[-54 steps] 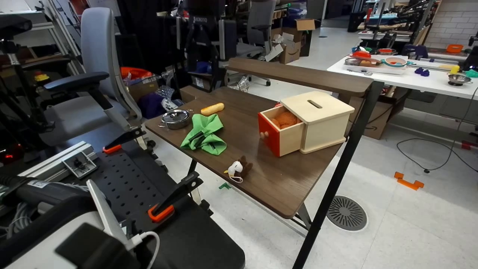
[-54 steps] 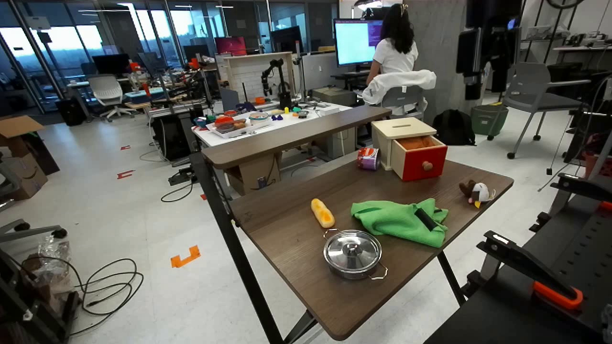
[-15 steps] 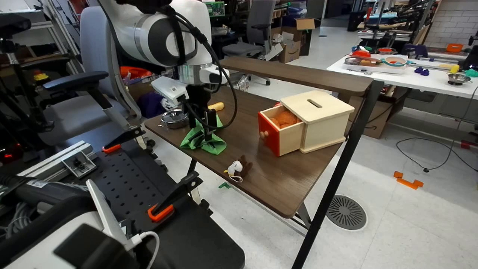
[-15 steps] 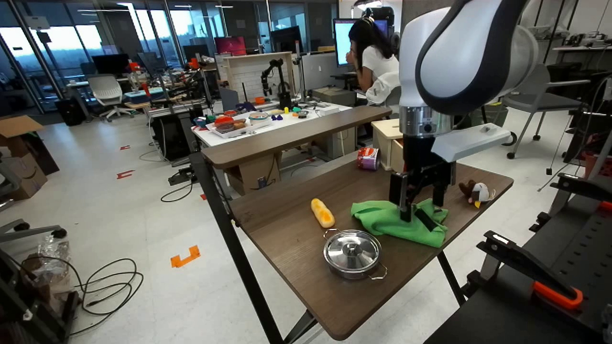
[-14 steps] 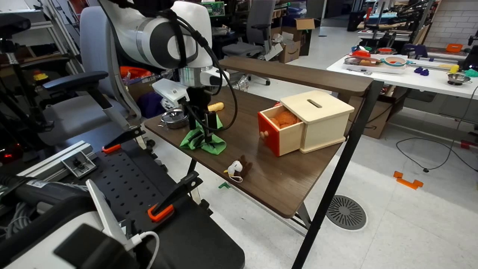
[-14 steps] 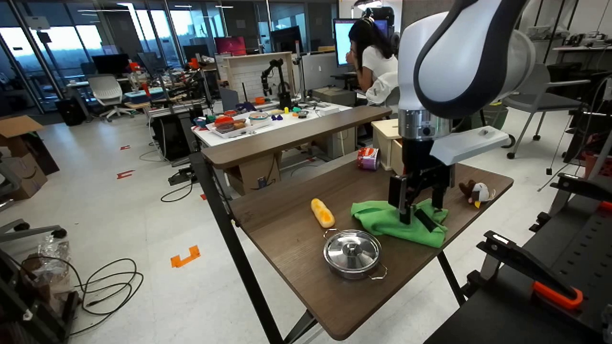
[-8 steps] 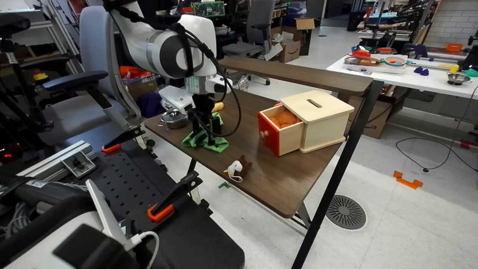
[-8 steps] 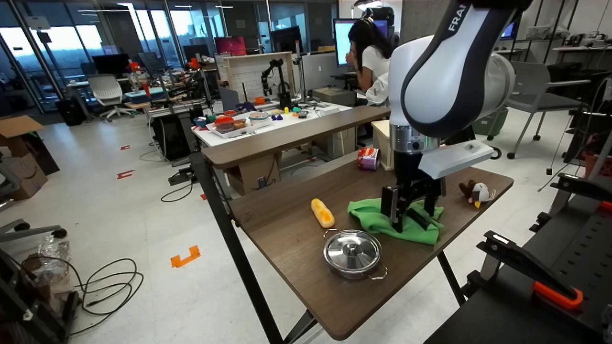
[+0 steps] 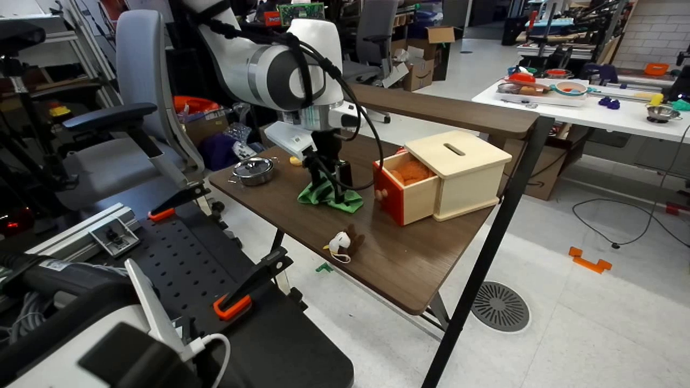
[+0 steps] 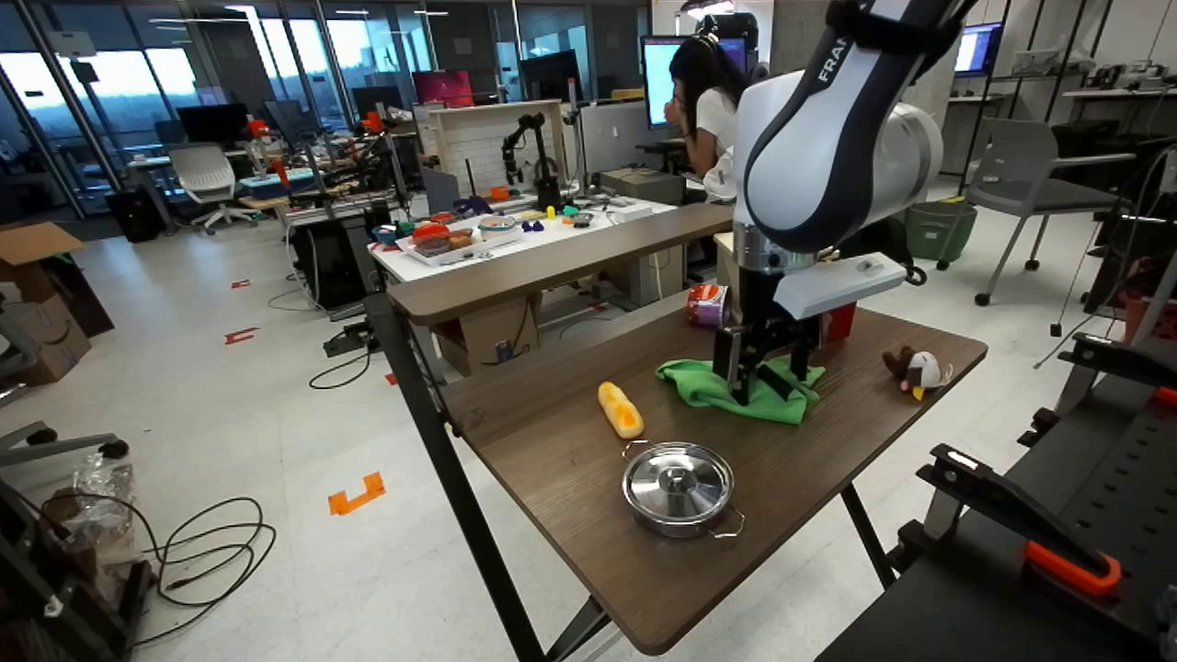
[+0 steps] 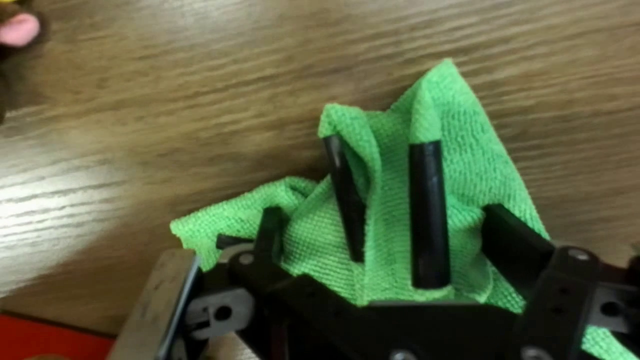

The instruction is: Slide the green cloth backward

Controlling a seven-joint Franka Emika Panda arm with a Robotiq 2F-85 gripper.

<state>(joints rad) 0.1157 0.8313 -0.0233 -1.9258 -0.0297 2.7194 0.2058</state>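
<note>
The green cloth [image 9: 353, 202] lies crumpled on the brown table, in front of the wooden box's red drawer. It also shows in an exterior view [image 10: 699, 384] and in the wrist view [image 11: 465, 125], with black strips on it. My gripper [image 11: 385, 215] points down over the cloth, its two fingers wide apart and the tips down on the fabric. Folds of cloth lie between the fingers, not pinched. In both exterior views the gripper [image 9: 327, 193] [image 10: 770, 386] stands over the cloth's middle and hides part of it.
The wooden box [image 9: 469, 188] has its red drawer [image 9: 389, 194] pulled out. A lidded metal pot [image 10: 678, 487], a yellow bread toy [image 10: 621, 410], a bird plush [image 10: 921, 370] and a red-purple container [image 10: 708, 305] stand around the cloth. A raised shelf [image 9: 447, 110] runs along the table's far side.
The arm has come in over the table since the earliest frames. In the last second my open gripper and the cloth have moved together away from the table's near edge, toward the shelf.
</note>
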